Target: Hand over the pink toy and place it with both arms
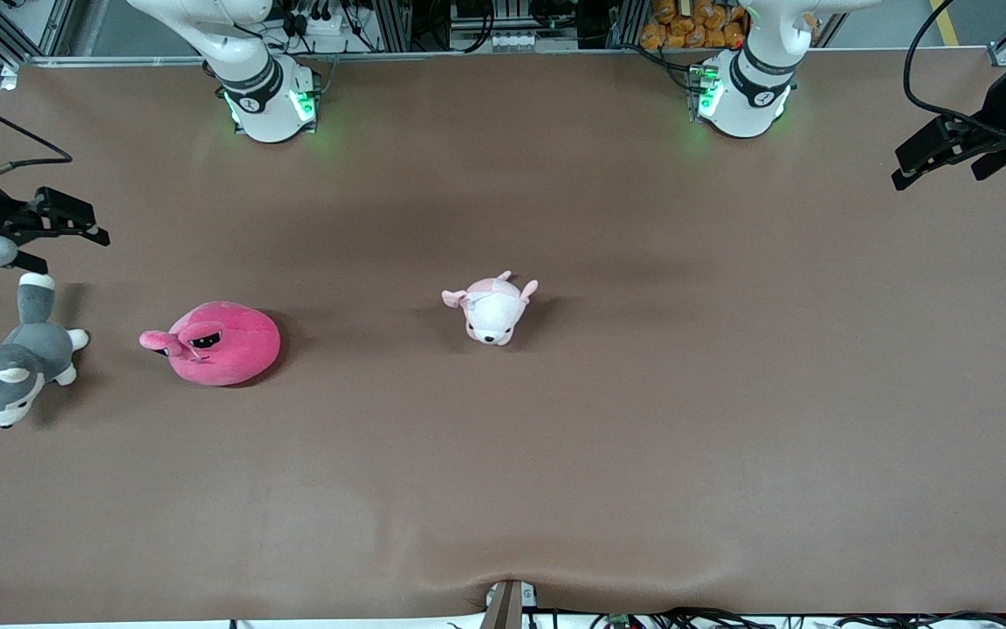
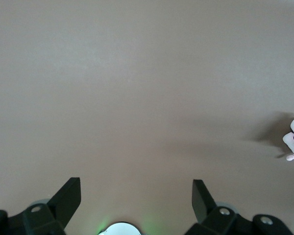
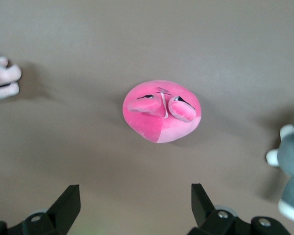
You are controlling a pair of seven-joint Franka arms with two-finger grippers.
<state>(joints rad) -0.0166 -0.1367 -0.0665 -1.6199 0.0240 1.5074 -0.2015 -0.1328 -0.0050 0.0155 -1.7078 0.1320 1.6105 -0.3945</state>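
The pink toy, a hot-pink rounded plush with floppy ears and dark eyes, lies on the brown table toward the right arm's end. The right wrist view shows the pink toy ahead of the fingers and apart from them. My right gripper hangs open and empty over the table edge at that end, above the husky's tail. In its wrist view the right gripper has only bare table between its fingers. My left gripper is open and empty over the left arm's end of the table, and the left wrist view shows part of the puppy at its right edge.
A grey-and-white husky plush lies beside the pink toy at the right arm's end of the table. A small pale pink-and-white puppy plush sits mid-table. The husky and the puppy show at the edges of the right wrist view.
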